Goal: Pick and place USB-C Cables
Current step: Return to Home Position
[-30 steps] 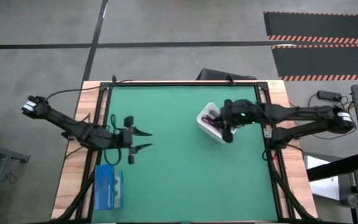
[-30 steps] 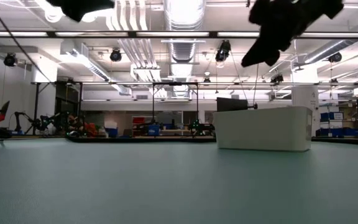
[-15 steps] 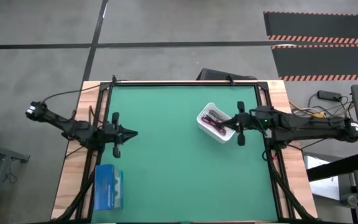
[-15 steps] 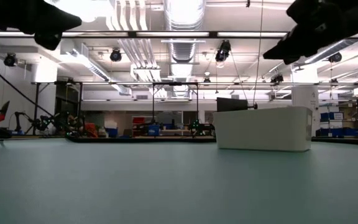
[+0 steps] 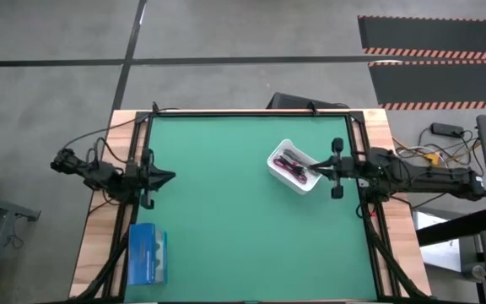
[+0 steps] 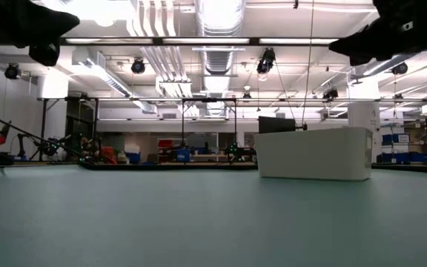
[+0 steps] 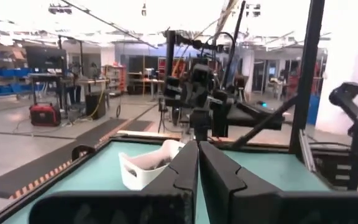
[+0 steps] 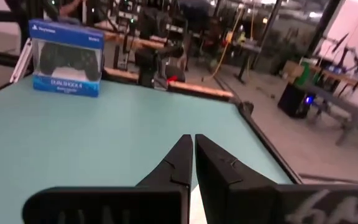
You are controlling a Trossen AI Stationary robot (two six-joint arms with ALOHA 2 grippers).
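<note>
A white bin [image 5: 292, 166] stands on the green mat right of centre. It holds a magenta-red cable bundle [image 5: 290, 163] and a dark one [image 5: 304, 174]; a white or a grey cable I cannot make out. My left gripper [image 5: 170, 176] is shut and empty, held above the mat near the table's left edge and pointing toward the bin [image 7: 143, 167]. My right gripper [image 5: 317, 172] is shut and empty, level above the bin's right rim, pointing toward the table's left. In the low view only my right gripper hangs high over the bin [image 6: 313, 153].
A flat blue box [image 5: 148, 254] lies at the table's near left corner; it also shows in the right wrist view [image 8: 67, 59]. Black wires trail from both arms past the table's sides. The wooden table frame [image 5: 116, 143] borders the mat.
My left gripper has shut and drawn back toward the table's left edge. My right gripper has risen from over the bin, tipped to level and drawn back toward the table's right edge. The bin and its cables have stayed where they were.
</note>
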